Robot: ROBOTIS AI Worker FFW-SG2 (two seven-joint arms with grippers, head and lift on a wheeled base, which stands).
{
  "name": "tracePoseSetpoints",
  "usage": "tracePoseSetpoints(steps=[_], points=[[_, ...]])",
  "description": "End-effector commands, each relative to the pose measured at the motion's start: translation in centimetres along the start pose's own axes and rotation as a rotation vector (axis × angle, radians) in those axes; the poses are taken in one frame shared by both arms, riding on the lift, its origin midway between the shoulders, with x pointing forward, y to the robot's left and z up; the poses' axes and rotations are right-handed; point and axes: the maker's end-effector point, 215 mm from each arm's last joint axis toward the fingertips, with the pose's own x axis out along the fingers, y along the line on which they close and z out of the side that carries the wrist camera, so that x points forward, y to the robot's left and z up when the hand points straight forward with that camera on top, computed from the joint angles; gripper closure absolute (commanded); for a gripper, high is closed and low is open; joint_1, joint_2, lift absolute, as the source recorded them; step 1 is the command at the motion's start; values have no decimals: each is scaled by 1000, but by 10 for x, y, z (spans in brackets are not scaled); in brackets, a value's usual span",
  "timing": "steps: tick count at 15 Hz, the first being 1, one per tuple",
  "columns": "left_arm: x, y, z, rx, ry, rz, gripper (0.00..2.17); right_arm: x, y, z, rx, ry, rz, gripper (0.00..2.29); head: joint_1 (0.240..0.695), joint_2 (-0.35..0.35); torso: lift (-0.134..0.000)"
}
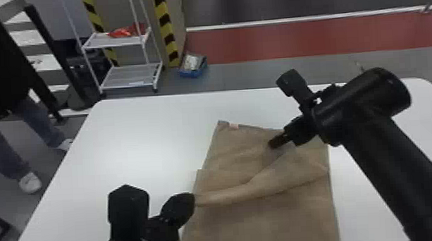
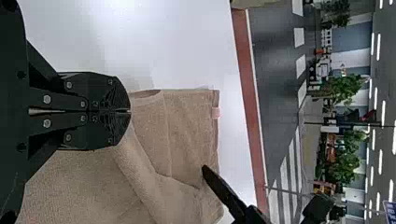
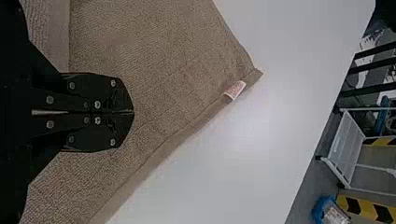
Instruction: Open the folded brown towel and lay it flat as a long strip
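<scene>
the towel (image 1: 266, 221) runs off the head view's bottom edge; the print on its tag (image 3: 235, 90) is too small to read.

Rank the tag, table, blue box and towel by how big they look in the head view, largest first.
Table
Towel
Blue box
Tag

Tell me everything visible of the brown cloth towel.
The brown cloth towel has a textured weave, hemmed edges and a small pink label near its far left corner. It lies partly folded on the white table, a loose raised fold across it. The left black gripper pinches its left side; whether the right black gripper touches it is unclear.
</scene>
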Motion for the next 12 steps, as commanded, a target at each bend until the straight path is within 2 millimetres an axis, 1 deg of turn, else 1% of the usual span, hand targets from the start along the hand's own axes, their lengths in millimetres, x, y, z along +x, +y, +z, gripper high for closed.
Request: tracePoseSetpoints(steps=[1, 6, 8, 11, 12], points=[[1, 1, 1, 0, -3, 3, 1447, -4, 0, -3, 28, -7, 1, 1359, 695, 130, -123], [-2, 1, 5, -1, -11, 8, 1447, -10, 6, -8, 59, -30, -2, 1359, 695, 128, -123], [-3, 2, 10, 0, -19, 12, 1447, -20, -4, -7, 82, -46, -20, 1359, 695, 126, -123], [-8, 4, 13, 1, -26, 19, 1447, -28, -7, -8, 109, -53, -31, 1362, 695, 117, -123], [-9, 4, 13, 1, -26, 21, 1447, -28, -9, -11, 113, -51, -38, 1362, 695, 114, -123]])
